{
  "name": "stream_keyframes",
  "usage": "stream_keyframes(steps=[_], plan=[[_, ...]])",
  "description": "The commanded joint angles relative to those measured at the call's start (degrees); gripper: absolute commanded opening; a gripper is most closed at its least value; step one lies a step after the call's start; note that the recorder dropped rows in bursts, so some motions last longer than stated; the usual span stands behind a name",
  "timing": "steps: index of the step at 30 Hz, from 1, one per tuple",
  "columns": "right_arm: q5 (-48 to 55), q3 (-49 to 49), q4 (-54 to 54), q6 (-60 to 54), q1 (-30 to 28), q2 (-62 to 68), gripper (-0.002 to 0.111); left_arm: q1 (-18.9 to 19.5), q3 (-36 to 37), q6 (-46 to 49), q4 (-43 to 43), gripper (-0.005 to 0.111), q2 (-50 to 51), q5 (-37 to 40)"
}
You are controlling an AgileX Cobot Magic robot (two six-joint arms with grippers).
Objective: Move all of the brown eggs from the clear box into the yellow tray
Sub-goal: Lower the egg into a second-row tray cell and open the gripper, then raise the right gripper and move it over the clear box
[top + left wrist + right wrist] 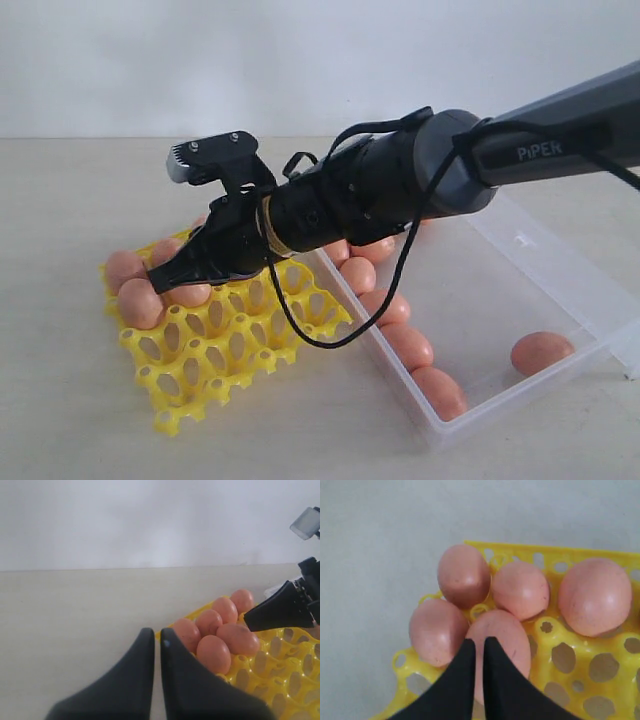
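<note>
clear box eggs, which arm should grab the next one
Right, probably: its arm reaches over the clear box with the eggs; the left end effector sits beyond the yellow tray.

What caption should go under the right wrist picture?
Right gripper, shut, over one egg of five in the yellow tray.

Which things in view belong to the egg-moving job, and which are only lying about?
Job: brown eggs, clear box, yellow tray, right arm's fingers.
Not part of it: nothing loose; only the table and the left arm's fingers, shut beside the tray.
</note>
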Motion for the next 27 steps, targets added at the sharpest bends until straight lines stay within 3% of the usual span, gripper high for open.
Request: stream_keyframes(steps=[1, 13, 22, 27], plan=[[-0.82, -0.08, -6.35, 6.31, 0.11, 1.1, 0.0, 0.12, 0.15, -0.1, -0.06, 0.004, -0.2, -0.4], [-7.29, -0.08, -6.35, 7.56, 0.11, -0.66, 0.0, 0.12, 0.15, -0.1, -0.06, 0.004, -0.2, -0.4], [-0.32, 0.96, -6.35, 7.17, -0.61, -17.09, 0.0, 0.12, 0.15, -0.1, -0.06, 0.004, -0.2, -0.4], [10.95, 9.25, -6.35, 2.66, -0.59, -27.44, 0.0, 0.12, 0.15, -0.1, -0.06, 0.004, -0.2, -0.4]])
